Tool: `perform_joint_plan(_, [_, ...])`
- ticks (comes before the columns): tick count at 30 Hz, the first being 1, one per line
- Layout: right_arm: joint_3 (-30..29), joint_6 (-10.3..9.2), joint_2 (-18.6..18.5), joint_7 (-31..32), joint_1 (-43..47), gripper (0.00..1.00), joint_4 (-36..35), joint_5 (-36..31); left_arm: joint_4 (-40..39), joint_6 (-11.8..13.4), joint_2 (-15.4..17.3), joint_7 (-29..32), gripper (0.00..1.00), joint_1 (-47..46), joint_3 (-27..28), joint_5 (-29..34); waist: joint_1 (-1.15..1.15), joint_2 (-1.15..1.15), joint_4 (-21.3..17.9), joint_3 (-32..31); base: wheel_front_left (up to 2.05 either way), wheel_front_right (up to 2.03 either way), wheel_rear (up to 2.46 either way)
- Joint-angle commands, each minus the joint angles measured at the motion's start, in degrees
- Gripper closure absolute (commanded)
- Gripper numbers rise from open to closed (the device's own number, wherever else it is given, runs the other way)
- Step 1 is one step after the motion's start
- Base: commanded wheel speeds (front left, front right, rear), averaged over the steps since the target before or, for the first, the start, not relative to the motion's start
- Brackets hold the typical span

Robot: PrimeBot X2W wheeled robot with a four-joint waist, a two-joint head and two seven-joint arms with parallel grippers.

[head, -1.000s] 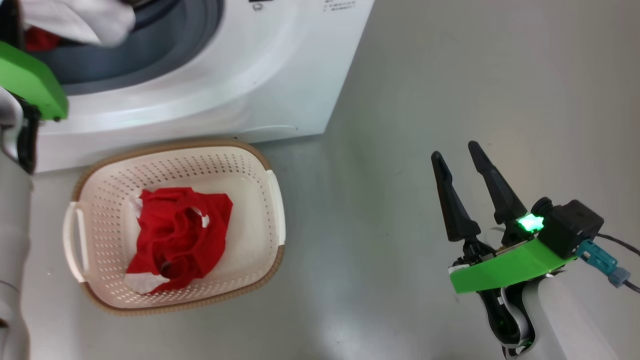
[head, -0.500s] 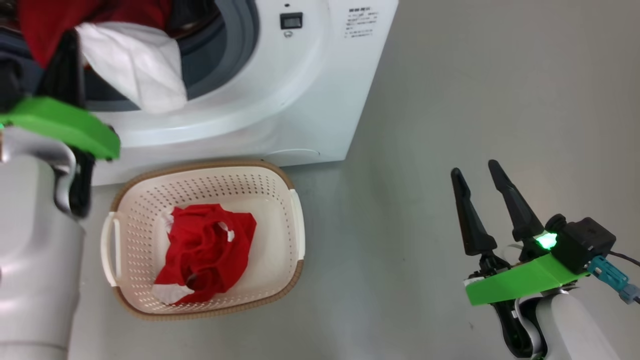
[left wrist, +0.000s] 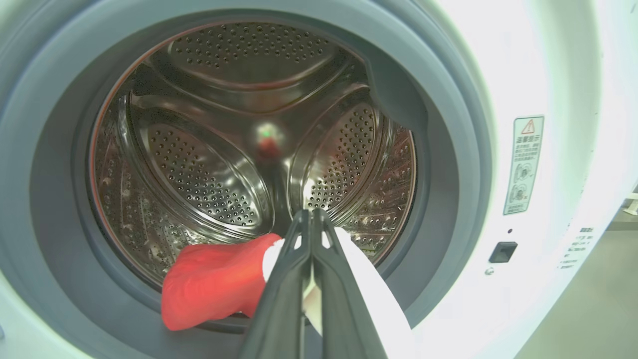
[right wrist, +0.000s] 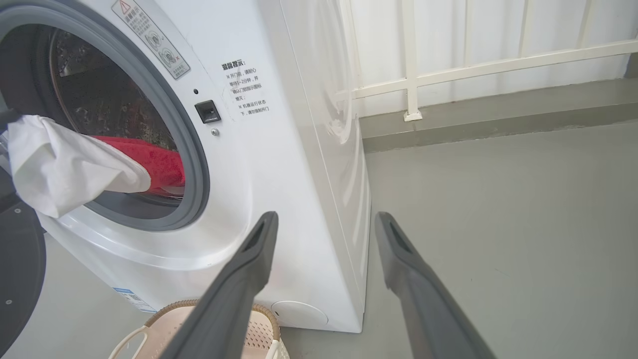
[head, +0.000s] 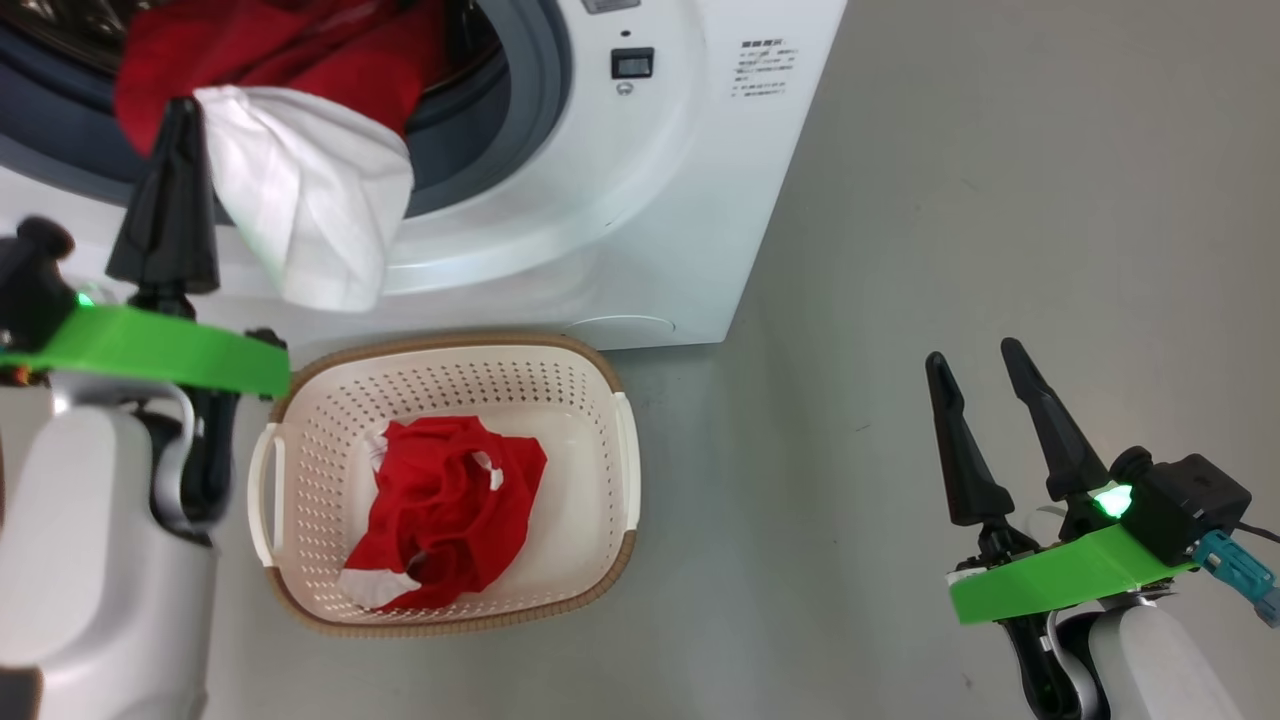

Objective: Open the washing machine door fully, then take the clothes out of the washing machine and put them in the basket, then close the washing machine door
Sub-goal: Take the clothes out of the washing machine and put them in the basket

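**Head view.** The whole picture has slid over the last second. That is the camera moving: the washing machine (head: 650, 200) and the basket (head: 450, 375) keep their places relative to each other.

The real change is at the left gripper (head: 180, 108). Its fingers are together, clamped on the held garment (head: 310, 200), and it has backed out of the washing machine's mouth. The garment's white panel now hangs over the washing machine's front lip, above the basket's far corner, and its red part still trails into the mouth. The basket sits just in front of the washing machine, with the red garment (head: 450, 505) lying in it as before. The right gripper (head: 972, 353) is idle with its fingers apart and nothing between them, well off to the washing machine's side.

**Left wrist view.** The fingers are pressed together on white cloth at the washing machine's mouth. The red part lies across the lower gasket (left wrist: 448, 199). The drum (left wrist: 209, 169) behind it looks bare otherwise, so you're probably on the last piece.

**Right wrist view.** The washing machine door (right wrist: 17, 269) shows as a dark edge, swung open beside the mouth. The garment is half out.

**Meaning.** Extraction is under way. You still have to lift the garment clear, carry it over the basket, release it, then shut the door. Watch that the trailing red end doesn't drag on the gasket.
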Motion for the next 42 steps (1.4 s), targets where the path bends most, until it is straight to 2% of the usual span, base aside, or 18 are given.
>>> perform_joint_plan(1, [0.8,0.36,0.1,-0.4,0.7,0.00,-1.6,-1.0,-3.5,-0.3,1.6,-0.4,1.00,1.4,2.1,-0.5,0.00,0.00,0.3,-0.1,0.00,0.00,0.00])
perform_joint_plan(12, [0.2,0.36,0.1,-0.4,0.9,0.00,-1.9,-1.7,-21.1,-0.3,-0.2,-0.4,1.00,10.3,5.1,-0.9,0.00,0.00,1.0,0.3,0.00,0.00,0.00])
perform_joint_plan(18, [-0.1,0.36,0.1,-0.4,0.9,0.00,-2.3,-1.9,-29.8,0.8,-1.1,0.2,1.00,14.4,5.3,-1.6,0.00,0.00,1.3,1.3,0.00,0.00,0.00])
perform_joint_plan(22, [0.1,0.36,0.1,-0.4,0.4,0.00,-2.6,-2.0,-32.2,1.1,-1.1,1.5,1.00,17.0,4.5,-1.5,0.00,0.00,1.4,2.6,0.00,0.00,0.00])
perform_joint_plan(25, [0.4,0.36,0.1,-0.4,-0.1,0.00,-2.7,-2.0,-30.2,1.0,-1.0,2.0,1.00,18.9,3.5,-1.0,0.00,0.00,1.3,3.8,0.00,0.00,0.00])
perform_joint_plan(30, [0.8,0.36,0.1,-0.4,-1.1,0.00,-2.8,-1.7,-22.6,0.5,-1.0,1.2,1.00,19.9,0.4,0.2,0.00,0.00,1.3,6.0,0.00,0.00,0.00])
perform_joint_plan(42, [2.0,0.36,0.1,-0.4,-4.0,0.00,-3.4,-1.3,1.2,-0.2,-0.2,-0.4,1.00,11.4,-3.1,2.4,0.00,0.00,0.6,11.6,0.00,0.00,0.00])
